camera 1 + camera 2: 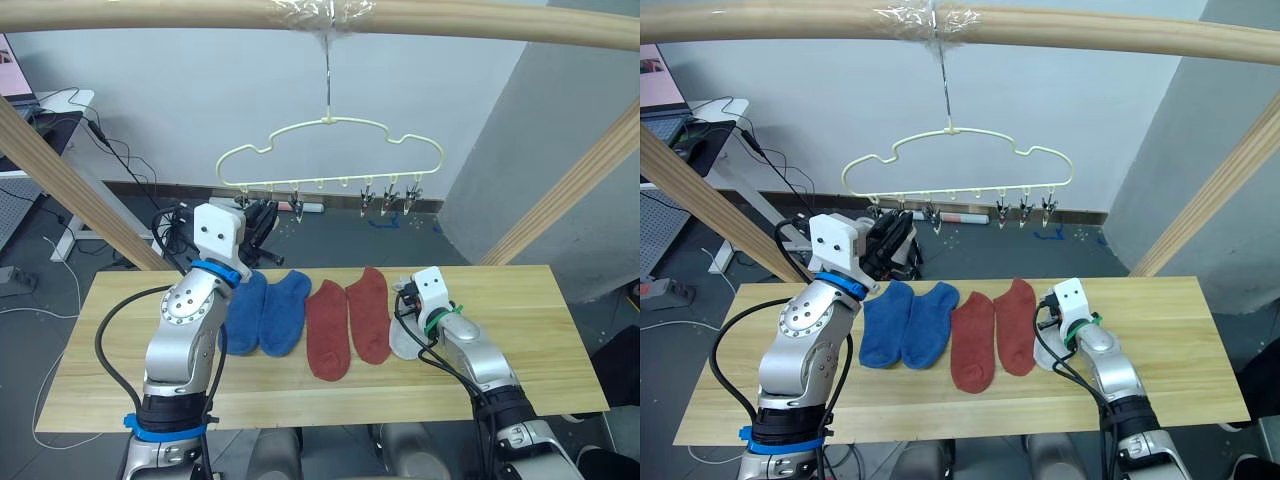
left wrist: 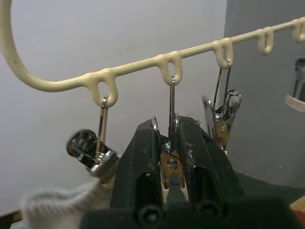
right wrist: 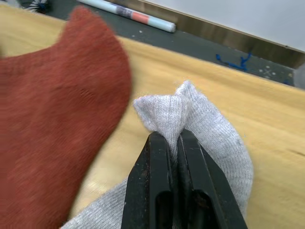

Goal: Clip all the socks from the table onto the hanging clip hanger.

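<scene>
a fold of the light grey sock [image 3: 209, 129] is pinched between the clenched right fingers [image 3: 174, 143] on the worktop [image 1: 560, 320], right of centre in the head frames. a metal clip [image 2: 170, 157] of the clip hanger [image 1: 330, 150], upper centre, is squeezed by the left fingers [image 2: 143, 157]. two blue socks [image 1: 270, 310] and two rust-red socks [image 1: 345, 320] lie mid-frame.
</scene>
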Available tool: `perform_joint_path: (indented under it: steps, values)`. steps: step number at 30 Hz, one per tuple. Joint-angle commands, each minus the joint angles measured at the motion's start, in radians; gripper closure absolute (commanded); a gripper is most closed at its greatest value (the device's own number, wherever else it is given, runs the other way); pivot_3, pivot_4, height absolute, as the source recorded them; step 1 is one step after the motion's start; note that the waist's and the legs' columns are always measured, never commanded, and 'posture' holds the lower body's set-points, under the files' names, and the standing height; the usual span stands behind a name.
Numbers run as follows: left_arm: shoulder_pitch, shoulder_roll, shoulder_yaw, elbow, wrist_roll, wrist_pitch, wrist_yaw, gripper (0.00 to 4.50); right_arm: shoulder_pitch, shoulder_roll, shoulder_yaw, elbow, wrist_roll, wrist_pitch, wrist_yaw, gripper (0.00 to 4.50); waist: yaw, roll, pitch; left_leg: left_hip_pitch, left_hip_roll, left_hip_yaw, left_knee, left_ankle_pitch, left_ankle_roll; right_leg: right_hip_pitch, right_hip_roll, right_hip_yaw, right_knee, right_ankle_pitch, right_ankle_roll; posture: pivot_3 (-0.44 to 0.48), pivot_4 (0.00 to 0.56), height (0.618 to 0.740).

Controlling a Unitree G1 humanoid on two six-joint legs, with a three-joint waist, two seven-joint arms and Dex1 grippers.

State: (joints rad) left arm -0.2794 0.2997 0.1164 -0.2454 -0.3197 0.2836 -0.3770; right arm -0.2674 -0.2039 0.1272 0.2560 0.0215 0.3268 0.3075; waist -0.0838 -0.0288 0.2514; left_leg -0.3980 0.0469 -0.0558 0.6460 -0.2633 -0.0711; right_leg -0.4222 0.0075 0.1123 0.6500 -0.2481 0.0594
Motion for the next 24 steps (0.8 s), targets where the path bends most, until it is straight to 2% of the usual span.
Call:
perform_joint_path:
  steps: [1, 6, 10, 15, 24]
  values:
    - [-0.010, 0.021, 0.019, -0.071, -0.067, 0.028, -0.040, 4.23, 0.005, -0.026, 0.057, -0.184, -0.016, -0.016, 0.068, 4.50, -0.001, 0.000, 0.000, 0.000, 0.000, 0.000, 0.000, 0.000, 0.000, 0.000, 0.000, 0.000, 0.000, 0.000, 0.000, -0.059, 0.235, 0.740]
    - [-0.024, 0.045, 0.036, -0.097, -0.135, 0.086, -0.067, 4.23, -0.048, -0.060, 0.180, -0.380, -0.052, -0.016, 0.173, 4.50, -0.003, 0.000, 0.000, 0.000, 0.000, 0.000, 0.000, 0.000, 0.000, 0.000, 0.000, 0.000, 0.001, 0.000, 0.000, -0.066, 0.241, 0.740]
    - [-0.032, 0.059, 0.039, -0.112, -0.176, 0.125, -0.069, 4.23, -0.116, -0.019, 0.246, -0.441, -0.050, 0.016, 0.208, 4.50, -0.002, 0.000, 0.000, 0.000, 0.000, -0.001, 0.000, 0.000, 0.000, 0.000, 0.000, -0.001, 0.001, 0.000, 0.000, -0.067, 0.244, 0.740]
    - [-0.043, 0.064, 0.052, -0.125, -0.208, 0.167, -0.061, 4.23, -0.205, 0.084, 0.295, -0.398, -0.062, -0.001, 0.185, 4.50, -0.001, 0.000, 0.000, 0.000, 0.000, -0.002, 0.000, 0.000, 0.000, 0.000, 0.000, -0.002, 0.001, 0.000, 0.000, -0.070, 0.245, 0.740]
    - [-0.037, 0.073, 0.075, -0.147, -0.256, 0.227, -0.048, 4.23, -0.252, 0.193, 0.310, -0.279, -0.095, -0.085, 0.134, 4.50, -0.001, 0.000, 0.000, -0.001, 0.000, -0.004, 0.000, 0.000, 0.000, 0.000, -0.001, -0.005, 0.001, 0.000, -0.001, -0.076, 0.247, 0.740]
